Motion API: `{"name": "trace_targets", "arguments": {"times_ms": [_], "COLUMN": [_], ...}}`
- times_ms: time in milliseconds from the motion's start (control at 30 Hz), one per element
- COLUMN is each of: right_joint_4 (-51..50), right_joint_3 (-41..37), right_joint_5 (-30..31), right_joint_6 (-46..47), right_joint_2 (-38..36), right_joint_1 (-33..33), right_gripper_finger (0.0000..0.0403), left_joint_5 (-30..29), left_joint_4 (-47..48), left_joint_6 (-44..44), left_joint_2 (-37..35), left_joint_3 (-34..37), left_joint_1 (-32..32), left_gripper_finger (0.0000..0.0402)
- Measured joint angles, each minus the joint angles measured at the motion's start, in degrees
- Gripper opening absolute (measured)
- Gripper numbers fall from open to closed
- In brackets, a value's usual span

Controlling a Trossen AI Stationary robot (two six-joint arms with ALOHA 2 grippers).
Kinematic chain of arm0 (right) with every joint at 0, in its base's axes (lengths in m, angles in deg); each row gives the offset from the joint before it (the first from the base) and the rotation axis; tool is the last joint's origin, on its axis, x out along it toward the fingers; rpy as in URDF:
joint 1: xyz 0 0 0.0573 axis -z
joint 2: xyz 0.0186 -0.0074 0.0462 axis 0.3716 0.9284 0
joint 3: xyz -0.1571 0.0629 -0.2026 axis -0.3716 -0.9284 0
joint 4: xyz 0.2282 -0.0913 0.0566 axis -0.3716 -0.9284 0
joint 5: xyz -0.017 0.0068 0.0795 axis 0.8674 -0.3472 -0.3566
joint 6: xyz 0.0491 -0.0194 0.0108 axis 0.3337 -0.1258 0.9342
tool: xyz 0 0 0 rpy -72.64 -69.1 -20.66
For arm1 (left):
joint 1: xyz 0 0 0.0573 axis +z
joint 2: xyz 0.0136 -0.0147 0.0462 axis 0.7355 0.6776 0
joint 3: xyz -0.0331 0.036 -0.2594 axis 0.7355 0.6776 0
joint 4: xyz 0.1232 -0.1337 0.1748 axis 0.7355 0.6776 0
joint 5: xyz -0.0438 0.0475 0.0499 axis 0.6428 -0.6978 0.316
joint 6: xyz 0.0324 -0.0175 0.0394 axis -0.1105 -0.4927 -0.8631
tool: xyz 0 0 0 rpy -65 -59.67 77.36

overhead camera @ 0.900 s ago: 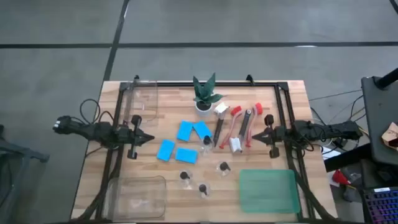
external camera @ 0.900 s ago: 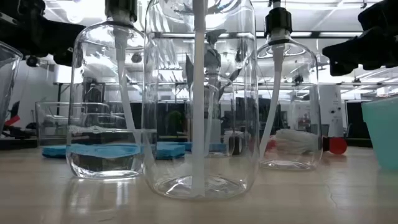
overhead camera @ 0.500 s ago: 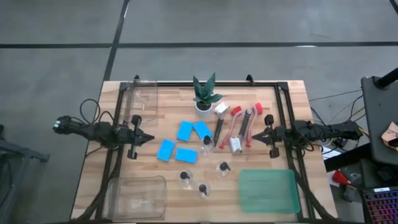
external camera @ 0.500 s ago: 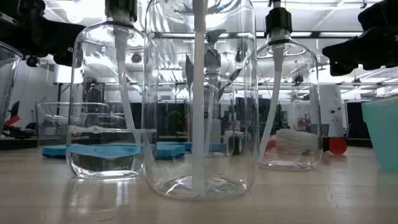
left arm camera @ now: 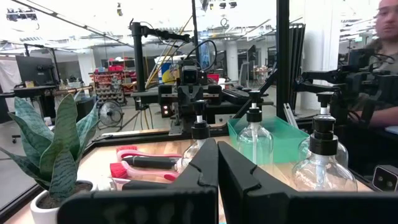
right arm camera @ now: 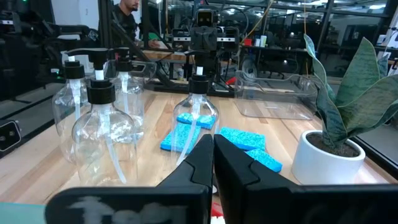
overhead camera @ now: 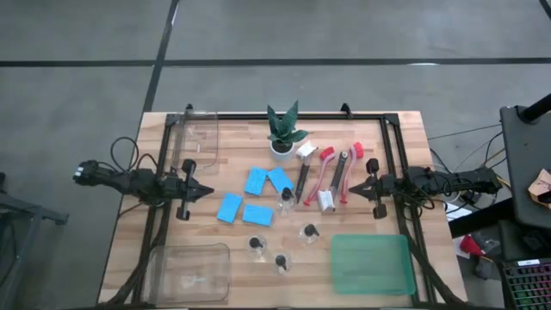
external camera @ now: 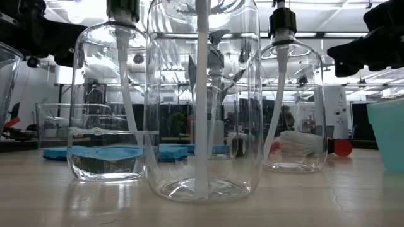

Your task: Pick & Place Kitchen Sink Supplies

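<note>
Wooden table (overhead camera: 129, 250) carries blue sponges (overhead camera: 256, 181), red-handled brushes (overhead camera: 331, 172) and clear bottles (overhead camera: 287, 197) at its middle, between left gripper (overhead camera: 205, 191) and right gripper (overhead camera: 355, 186), both pinched together, empty. Grey floor (overhead camera: 86, 86) surrounds it; a person (right arm camera: 127, 15) sits beyond.

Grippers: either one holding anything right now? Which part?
Nothing held. Left gripper and right gripper are both shut and empty, at opposite table sides, clear of the supplies.

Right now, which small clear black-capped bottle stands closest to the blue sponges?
The small clear black-capped bottle beside the red-handled brushes; it nearly touches a flat blue sponge, the other three stand nearer the table's front.
</note>
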Motion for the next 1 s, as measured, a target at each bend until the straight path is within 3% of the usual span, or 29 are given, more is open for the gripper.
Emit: {"name": "trace_targets", "arguments": {"times_ms": [667,900,1000], "right_joint_4": [0.20,2.31,5.04], "right_joint_3": [-0.01,-0.02,-0.02], "right_joint_5": [0.00,0.07,0.01], "right_joint_6": [0.10,5.69,13.35], "right_joint_2": [0.00,0.01,0.03], "right_joint_1": [-0.02,-0.02,-0.02], "right_gripper_finger": [0.0009,0.0009,0.0009], "left_joint_5": [0.01,0.00,0.00], "left_joint_4": [-0.02,-0.02,-0.02], "left_joint_6": [-0.01,-0.01,0.00], "left_joint_2": [0.00,-0.01,0.01], "left_joint_3": [0.00,0.00,0.00], "left_joint_1": [0.00,0.00,0.00], "left_gripper_finger": [0.0000,0.0000,0.0000]}}
